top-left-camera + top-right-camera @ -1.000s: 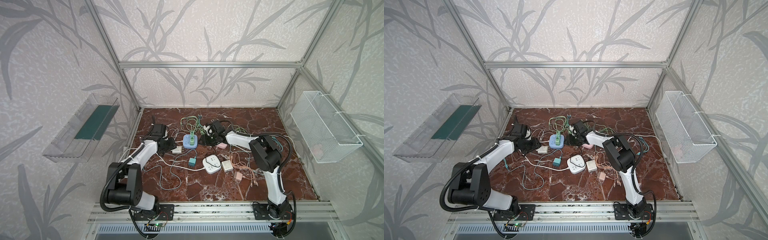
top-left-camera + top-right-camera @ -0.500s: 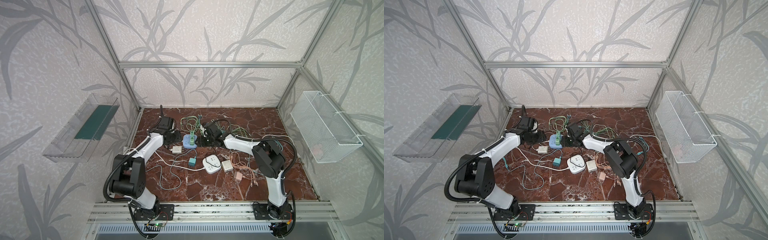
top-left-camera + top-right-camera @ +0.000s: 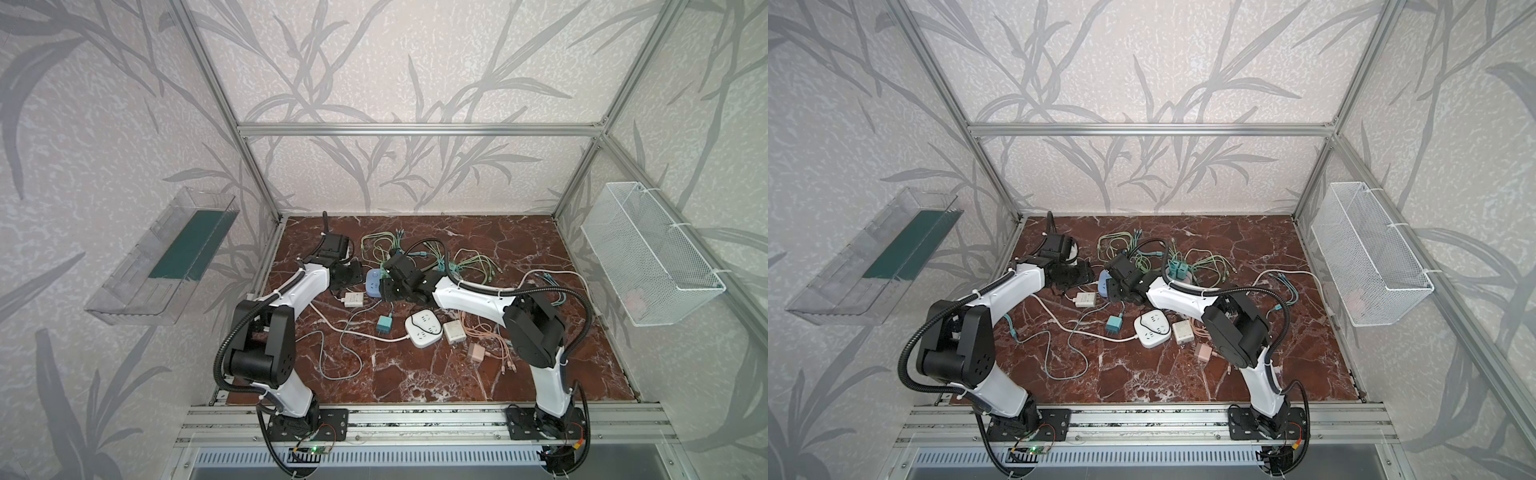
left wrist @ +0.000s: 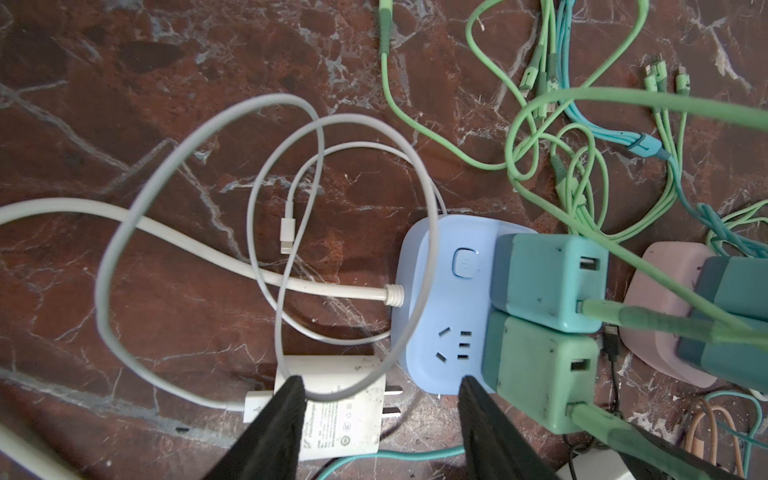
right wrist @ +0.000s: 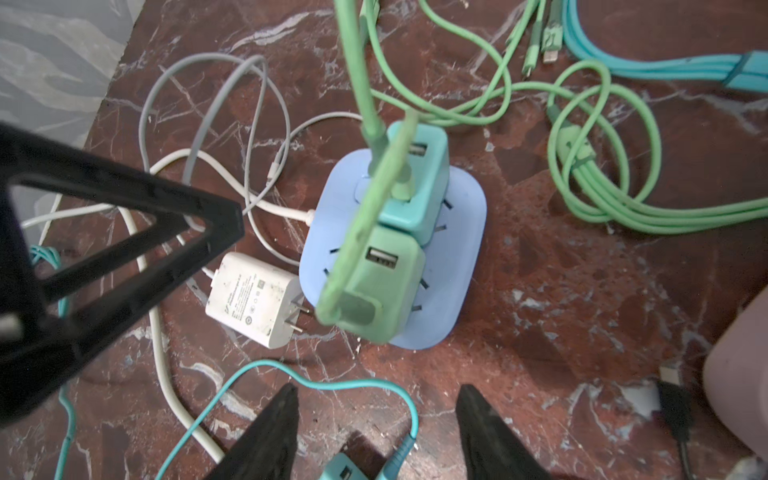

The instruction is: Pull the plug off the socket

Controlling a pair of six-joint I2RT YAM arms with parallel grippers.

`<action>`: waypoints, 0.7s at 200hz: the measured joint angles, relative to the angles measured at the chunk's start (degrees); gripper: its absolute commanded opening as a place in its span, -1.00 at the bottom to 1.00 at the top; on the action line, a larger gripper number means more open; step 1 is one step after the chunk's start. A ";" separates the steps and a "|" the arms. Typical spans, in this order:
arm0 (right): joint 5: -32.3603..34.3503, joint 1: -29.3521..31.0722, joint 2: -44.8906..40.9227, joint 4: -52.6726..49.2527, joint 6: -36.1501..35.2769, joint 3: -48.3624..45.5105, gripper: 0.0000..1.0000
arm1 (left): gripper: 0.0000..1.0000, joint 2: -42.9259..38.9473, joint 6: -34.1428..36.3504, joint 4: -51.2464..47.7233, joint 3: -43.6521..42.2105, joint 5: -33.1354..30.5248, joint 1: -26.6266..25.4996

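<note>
Socket: we see the blue power strip (image 4: 442,316) lying flat on the red marble counter (image 3: 519,374), toward the back, between the two grippers; its white cord (image 4: 199,249) leaves one side.
Plugs: two charger cubes sit in the strip side by side and touching, a teal charger (image 4: 544,282) and a light green charger (image 4: 540,374), each with a green cable (image 5: 361,83) in its USB port.
Left gripper: the left gripper (image 4: 380,399) hovers over one edge of the strip with its jaws apart at a moderate width and nothing between them.
Right gripper: the right gripper (image 5: 376,409) hangs just beside the strip, jaws moderately apart and empty, a teal cable (image 5: 291,374) on the counter beneath.
Nearby: a white charger (image 5: 253,299) lies unplugged on its side, prongs toward the strip; a pink power strip (image 4: 665,311) sits just beyond the chargers.
Front: we see a white power strip (image 3: 424,328) well apart, nearer the front.
</note>
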 measured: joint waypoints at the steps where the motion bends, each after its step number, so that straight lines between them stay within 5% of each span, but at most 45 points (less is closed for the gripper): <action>1: 0.17 0.00 0.15 -0.15 0.02 0.37 0.22 | 0.20 0.02 -0.02 0.04 0.00 0.00 0.00; 86: 2.32 -0.15 12.70 -13.70 -0.55 18.43 -0.05 | 0.21 0.28 -0.09 0.83 0.00 -0.04 0.00; 140: 2.82 -0.22 15.61 -17.88 -1.88 23.41 -0.40 | 0.21 0.28 -0.09 1.16 -0.02 0.31 -0.04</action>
